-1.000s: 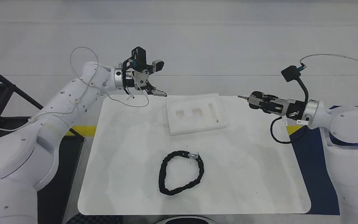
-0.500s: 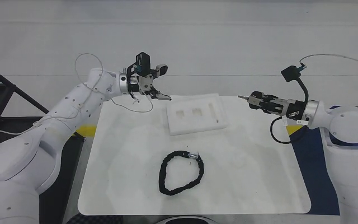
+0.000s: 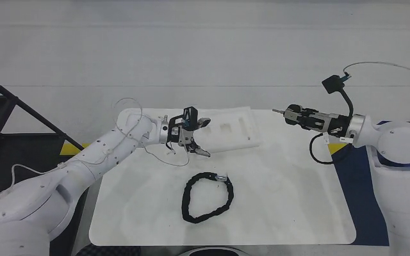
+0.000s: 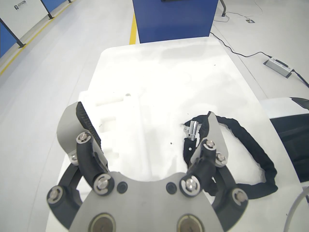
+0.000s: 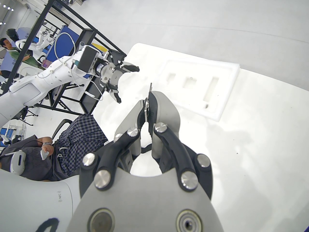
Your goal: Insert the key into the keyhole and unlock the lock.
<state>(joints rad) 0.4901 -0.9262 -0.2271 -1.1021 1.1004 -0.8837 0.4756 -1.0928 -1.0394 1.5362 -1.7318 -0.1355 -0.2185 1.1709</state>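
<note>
**Item 1. Left pincer [image 3: 204, 137] [image 4: 146, 118].** My left arm comes in from the 9 o'clock side and lies stretched across the table's far-left part. Its wrist is turned toward 4 o'clock. The jaws are spread wide and grip nothing. They hang over the near-left corner of the tray, at 11 o'clock from the lock's loop and apart from it.

**Item 2. Right pincer [image 3: 286, 114] [image 5: 146, 104].** My right arm enters from 3 o'clock with the forearm roughly level, pointing toward 9 o'clock. The pincer is held off the surface over the table's far-right part, at 3 o'clock from the tray and well apart from the loop. The jaws are pressed together on item 3.

**Item 3. Thin flat silver metal key [image 5: 150, 88].** It is pinched between my right fingers, with its blade sticking out past the tips.

**Item 4. Black fabric-sleeved chain lock [image 3: 189, 197] [image 4: 256, 153].** It lies as a closed loop on the table, at 6 o'clock from the tray. Its shiny silver lock cylinder [image 3: 221, 177] [image 4: 193, 130] sits at the loop's 1 o'clock.

**Item 5. White rectangular foam tray [image 3: 238, 138] [image 5: 225, 92].** It has moulded recesses and lies at the table's 12 o'clock edge.

**Item 6. White rounded-corner table [image 3: 295, 198].** It carries items 4 and 5.
</note>
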